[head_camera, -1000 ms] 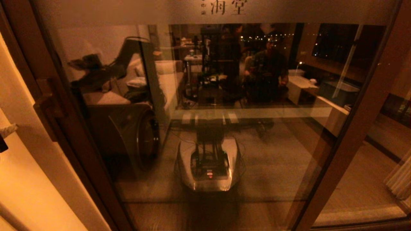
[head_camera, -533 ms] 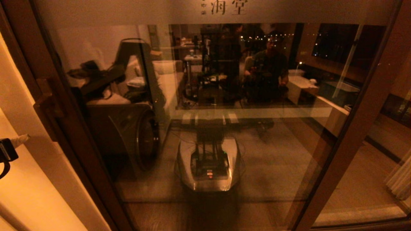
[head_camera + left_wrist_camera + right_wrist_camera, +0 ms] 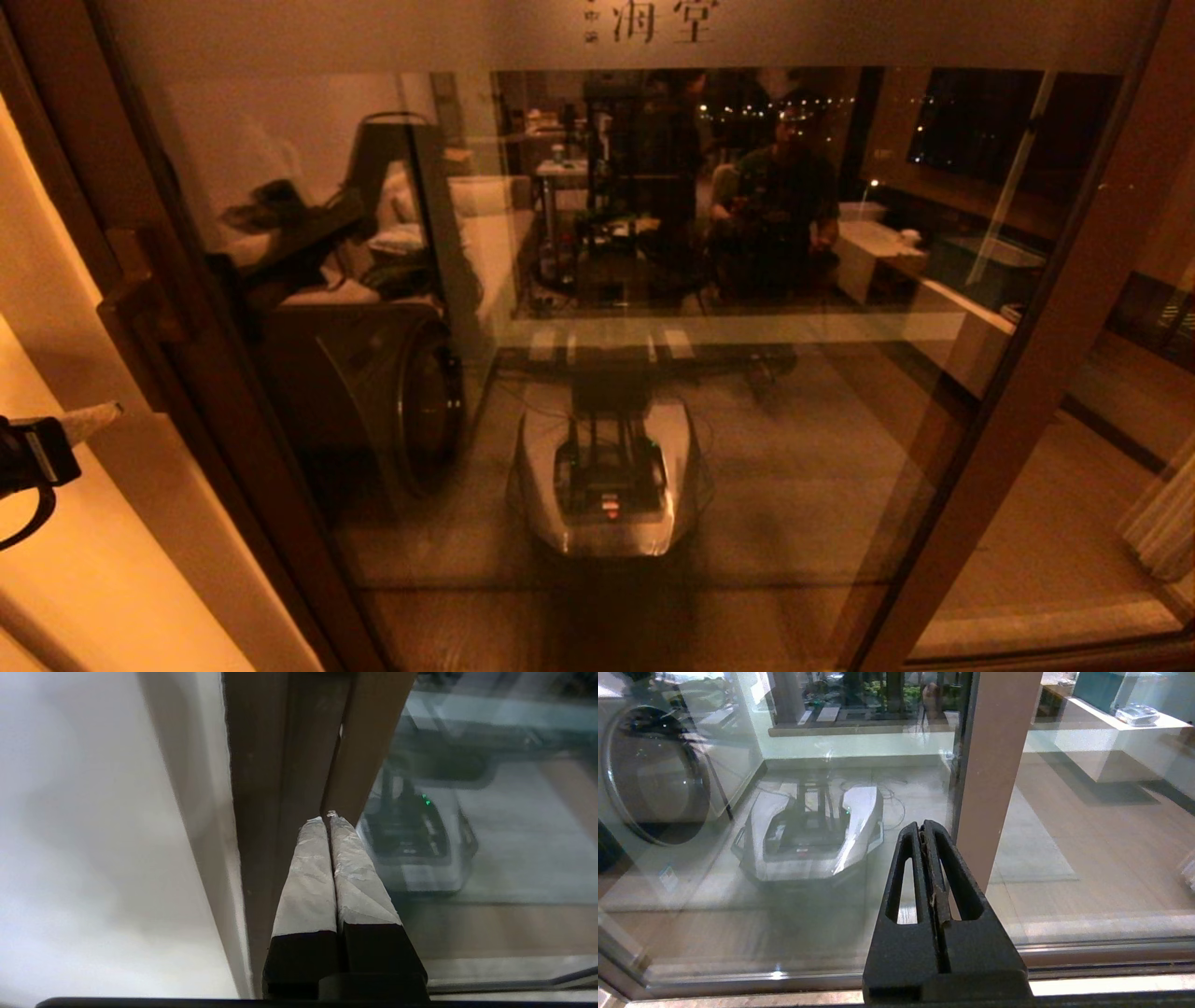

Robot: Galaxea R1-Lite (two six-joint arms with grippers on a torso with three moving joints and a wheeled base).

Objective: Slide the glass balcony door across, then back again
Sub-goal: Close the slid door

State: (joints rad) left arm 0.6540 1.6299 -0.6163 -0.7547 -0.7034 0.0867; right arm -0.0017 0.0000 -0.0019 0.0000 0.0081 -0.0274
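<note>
1. My left claw (image 3: 93,417) is hanging at the far left edge of the head view, in front of the pale wall (image 3: 65,523); its taped fingers (image 3: 306,877) are pressed together with nothing between them, tips pointing toward the door frame.
2. The handle (image 3: 140,317) is sticking out from the door's left stile, above and to the right of my left claw and apart from it; in the left wrist view the tips are lying just short of the brown stile (image 3: 369,742).
3. The door (image 3: 597,308) is filling most of the head view, its frosted band with dark characters (image 3: 653,21) running along the top; the glass is reflecting my own base (image 3: 607,485).
4. The door's right stile (image 3: 1036,373) is slanting down the right side.
5. My right claw (image 3: 927,828) is showing only in its wrist view, black fingers (image 3: 945,872) closed on nothing, facing the glass beside a wooden upright (image 3: 994,765).
</note>
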